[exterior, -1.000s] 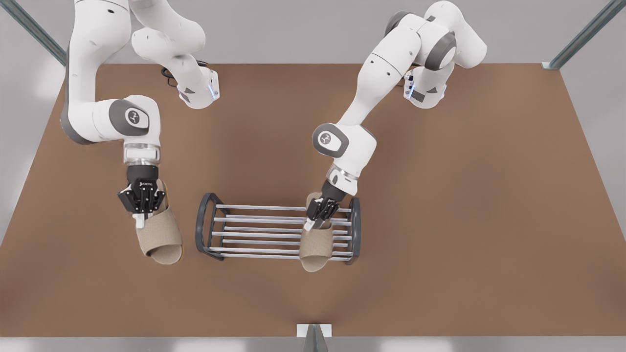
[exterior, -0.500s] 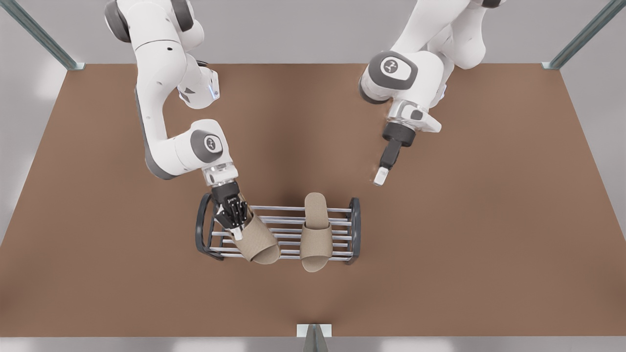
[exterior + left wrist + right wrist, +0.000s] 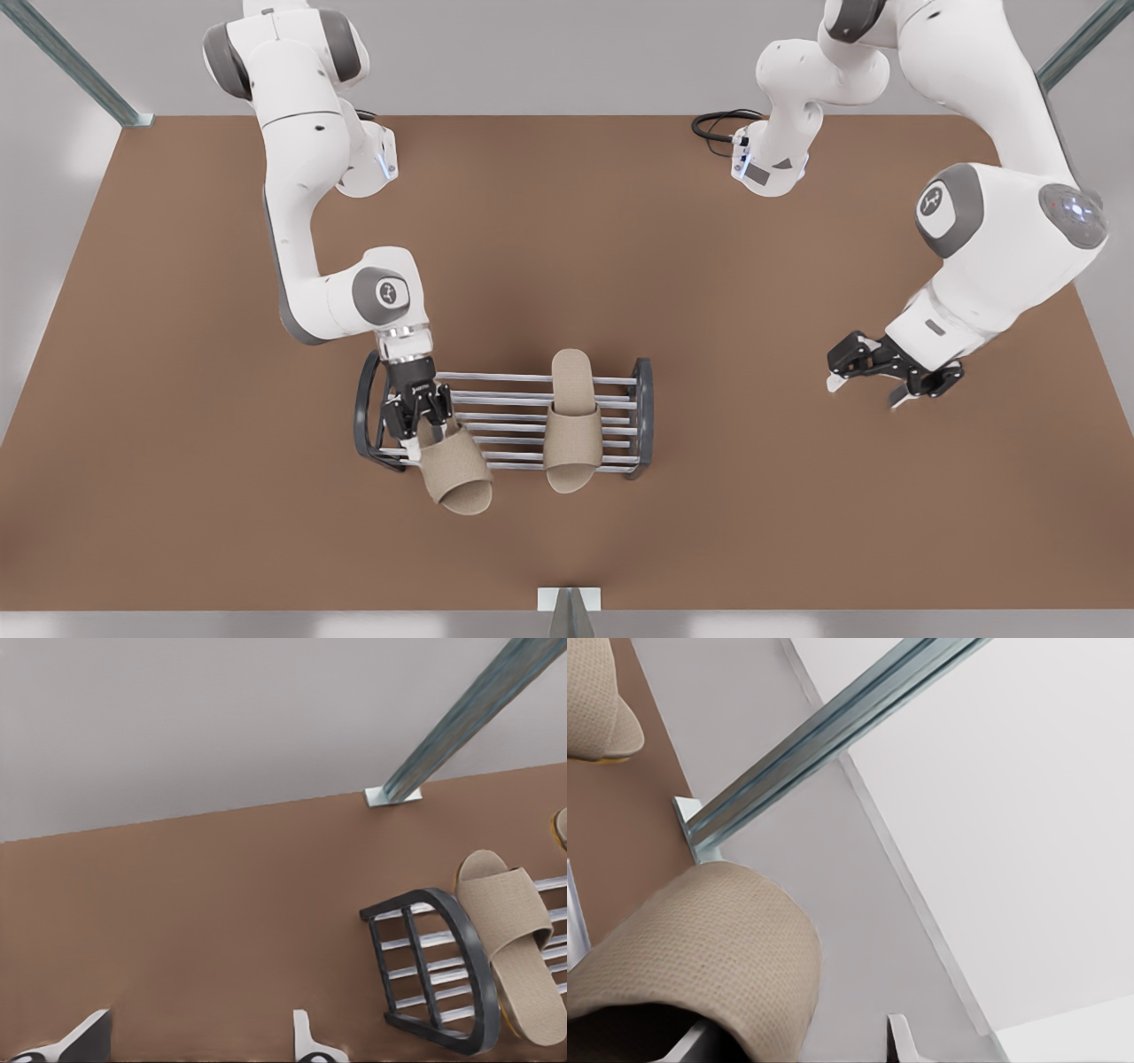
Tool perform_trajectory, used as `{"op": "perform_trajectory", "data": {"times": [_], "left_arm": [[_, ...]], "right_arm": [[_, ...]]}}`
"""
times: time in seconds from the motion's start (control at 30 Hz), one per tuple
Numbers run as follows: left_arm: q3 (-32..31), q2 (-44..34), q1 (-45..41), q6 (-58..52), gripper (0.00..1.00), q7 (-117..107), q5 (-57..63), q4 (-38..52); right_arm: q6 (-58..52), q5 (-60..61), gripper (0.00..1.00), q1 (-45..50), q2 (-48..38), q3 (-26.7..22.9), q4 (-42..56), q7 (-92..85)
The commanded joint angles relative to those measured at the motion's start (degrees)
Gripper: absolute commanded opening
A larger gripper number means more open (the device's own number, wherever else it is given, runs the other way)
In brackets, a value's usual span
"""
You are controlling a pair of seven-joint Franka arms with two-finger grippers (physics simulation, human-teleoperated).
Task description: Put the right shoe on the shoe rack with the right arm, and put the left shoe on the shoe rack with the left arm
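One shoe of the two is done, and the other is nearly there.

In the lower left of the middle of the front view, the right gripper hangs over the front view's left end of the shoe rack. Its fingers are spread open around the right shoe. The shoe lies skewed across the front bars, and its open toe sticks out past the front edge over the table. In the right wrist view its woven strap sits just in front of the fingers. By my reading this shoe is already released, and I cannot tell whether it rests fully on the bars.

Further right, the left shoe lies free on the rack. It runs straight across the bars beside the front view's right end frame, with no gripper near it. The left wrist view shows it there too, beside the dark arched frame.

At the right edge of the front view, the left gripper hovers above the bare table, well apart from the rack. Its fingers are spread wide and hold nothing, so this arm waits.

What is left, I judge, is to lift the right fingers clear.
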Motion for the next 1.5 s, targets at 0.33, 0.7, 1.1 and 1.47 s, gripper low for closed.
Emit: {"op": "perform_trajectory", "data": {"times": [0.33, 0.7, 1.1, 1.47], "left_arm": [[-0.31, 0.02, 0.19, -13.20, 1.00, -7.97, 7.64, -0.01], [-0.40, -1.12, -0.33, -13.29, 1.00, -9.21, 7.64, -0.37], [-1.10, -3.41, -0.77, -15.75, 1.00, -10.35, 6.76, 0.07], [-1.28, -3.32, -0.77, -16.54, 1.00, -9.12, 7.29, 0.07]], "right_arm": [[-0.91, 0.45, 1.00, -0.18, -0.12, -0.09, -1.07, -0.37], [-2.14, 0.36, 0.46, 0.08, -0.12, -0.44, -1.50, -0.37], [-5.66, 0.10, 0.50, 0.78, -3.19, -0.17, -5.99, -0.37], [-7.23, 49.47, 0.78, 0.26, -20.95, 8.26, -10.91, -1.41]]}}
